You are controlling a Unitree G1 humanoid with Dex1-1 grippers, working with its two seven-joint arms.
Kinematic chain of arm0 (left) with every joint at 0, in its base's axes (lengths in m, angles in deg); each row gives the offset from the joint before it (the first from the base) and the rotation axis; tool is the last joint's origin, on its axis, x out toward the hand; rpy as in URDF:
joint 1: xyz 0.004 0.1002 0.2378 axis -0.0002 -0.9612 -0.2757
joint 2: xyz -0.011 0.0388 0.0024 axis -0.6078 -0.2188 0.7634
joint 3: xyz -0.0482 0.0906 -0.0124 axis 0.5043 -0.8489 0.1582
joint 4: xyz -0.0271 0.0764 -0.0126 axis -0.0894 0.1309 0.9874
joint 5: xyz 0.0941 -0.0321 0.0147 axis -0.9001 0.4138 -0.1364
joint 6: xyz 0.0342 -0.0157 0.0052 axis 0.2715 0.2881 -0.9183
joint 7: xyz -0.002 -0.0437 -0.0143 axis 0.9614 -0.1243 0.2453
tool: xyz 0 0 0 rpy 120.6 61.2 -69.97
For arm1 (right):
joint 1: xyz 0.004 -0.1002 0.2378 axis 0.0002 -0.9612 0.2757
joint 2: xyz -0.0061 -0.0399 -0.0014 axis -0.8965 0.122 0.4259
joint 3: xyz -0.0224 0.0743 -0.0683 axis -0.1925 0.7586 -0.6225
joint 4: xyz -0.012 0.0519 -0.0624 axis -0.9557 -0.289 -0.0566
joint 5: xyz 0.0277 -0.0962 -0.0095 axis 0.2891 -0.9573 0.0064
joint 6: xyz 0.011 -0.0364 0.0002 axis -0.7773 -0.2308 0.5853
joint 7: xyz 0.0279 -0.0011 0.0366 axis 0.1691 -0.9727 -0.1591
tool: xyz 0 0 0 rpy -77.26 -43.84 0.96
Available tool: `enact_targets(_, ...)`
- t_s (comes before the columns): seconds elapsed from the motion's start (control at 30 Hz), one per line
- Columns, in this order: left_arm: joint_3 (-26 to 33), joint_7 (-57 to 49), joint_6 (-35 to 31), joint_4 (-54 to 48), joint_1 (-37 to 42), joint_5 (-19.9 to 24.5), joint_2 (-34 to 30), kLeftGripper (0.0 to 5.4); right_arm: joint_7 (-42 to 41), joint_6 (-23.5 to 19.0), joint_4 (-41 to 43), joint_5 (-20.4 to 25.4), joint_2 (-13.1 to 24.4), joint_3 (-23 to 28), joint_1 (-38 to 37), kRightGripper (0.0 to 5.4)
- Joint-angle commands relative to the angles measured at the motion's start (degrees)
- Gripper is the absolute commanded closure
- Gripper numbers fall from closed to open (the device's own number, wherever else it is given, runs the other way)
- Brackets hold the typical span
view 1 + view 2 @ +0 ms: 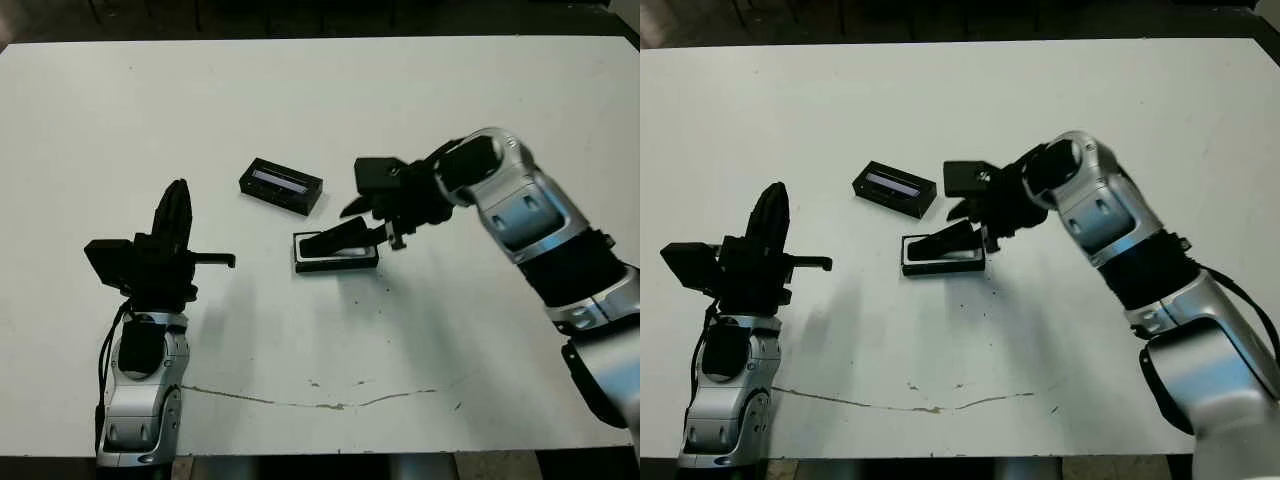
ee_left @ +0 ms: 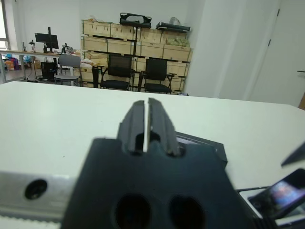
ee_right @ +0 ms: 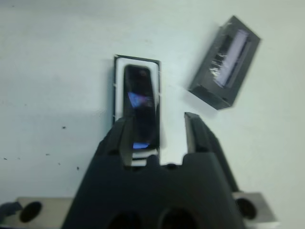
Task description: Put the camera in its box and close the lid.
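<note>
Camera over box, lid just beyond.
The camera (image 3: pixel 139 105) is lined up lengthwise with the box (image 1: pixel 336 262) beneath the spread right hand (image 1: pixel 362 222); the lid (image 1: pixel 281 185) lies just toward the tabletop's far edge.

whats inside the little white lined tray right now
The slim glossy black camera bar lies tilted in the black-rimmed, white-lined tray, one end raised. The tray floor beneath it is hidden.
</note>
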Motion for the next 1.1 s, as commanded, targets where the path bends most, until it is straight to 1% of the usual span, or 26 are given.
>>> enact_targets(0.03,0.28,0.06,-0.39,0.72,-0.86,0.17,-0.29,5.4,-0.14,3.43,-1.26,0.67,1.53,1.74,1.51,2.81)
enact_targets(0.23,0.41,0.33,-0.07,0.99,-0.67,0.08,-0.56,5.4,-1.18,9.71,-3.51,2.26,3.02,4.53,3.62,1.77)
enact_targets(0.27,0.41,0.3,-0.1,0.98,-0.63,-0.07,-0.6,5.4,-1.43,10.04,-3.5,2.62,3.29,5.0,3.87,1.61)
enact_targets(0.4,0.48,0.38,0.02,1.23,-0.36,-0.05,-0.65,5.4,-2.77,7.39,-3.11,4.64,3.99,6.54,4.64,0.89)
enact_targets(0.43,0.48,0.36,-0.05,1.2,-0.35,-0.07,-0.68,5.4,-2.42,7.3,-2.91,5.55,3.88,7.49,4.27,0.74)
enact_targets(0.47,0.47,0.31,-0.06,1.19,-0.36,-0.17,-0.71,5.4,-1.27,6.04,-2.28,6.57,3.61,8.79,3.62,0.59)
enact_targets(0.53,0.47,0.23,-0.2,1.08,-0.37,-0.11,-0.64,5.4,5.04,-2.04,2.13,9.9,1.78,13.77,0.56,0.22)
enact_targets(0.57,0.48,0.16,-0.36,0.98,-0.39,-0.05,-0.6,5.4,9.16,-5.49,5.7,10.6,0.92,15.87,-1.51,0.04)
enact_targets(0.6,0.5,0.09,-0.57,0.86,-0.39,0.04,-0.55,5.4,12.98,-8.03,9.26,10.69,0.3,17.25,-3.45,0.01)
enact_targets(0.67,0.53,0.0,-1.0,0.68,-0.38,0.38,-0.38,5.4,20.2,-10.26,15.82,9.92,-1.03,18.78,-7.5,0.13)
enact_targets(0.77,0.48,0.01,-0.61,0.91,-0.31,0.18,-0.46,5.4,28.09,-8.72,21.81,8.87,-2.85,19.22,-13.34,0.58)
enact_targets(0.83,0.46,-0.02,-0.55,0.97,-0.28,0.08,-0.52,5.4,32.53,-5.27,24.25,7.34,-3.74,18.71,-17.27,0.94)
enact_targets(0.93,0.54,0.02,-0.58,1.03,-0.33,0.12,-0.62,5.4,37.01,-1.55,26.63,5.78,-4.63,17.77,-22.26,1.49)
enact_targets(1.03,0.65,0.01,-0.48,1.02,-0.32,0.16,-0.66,5.4,40.28,4.65,26.6,3.24,-4.79,16.23,-26.27,2.06)
enact_targets(1.1,0.74,0.06,-0.65,0.93,-0.29,0.43,-0.65,5.4,42.6,7.84,26.22,1.56,-5.28,15.38,-28.57,2.39)
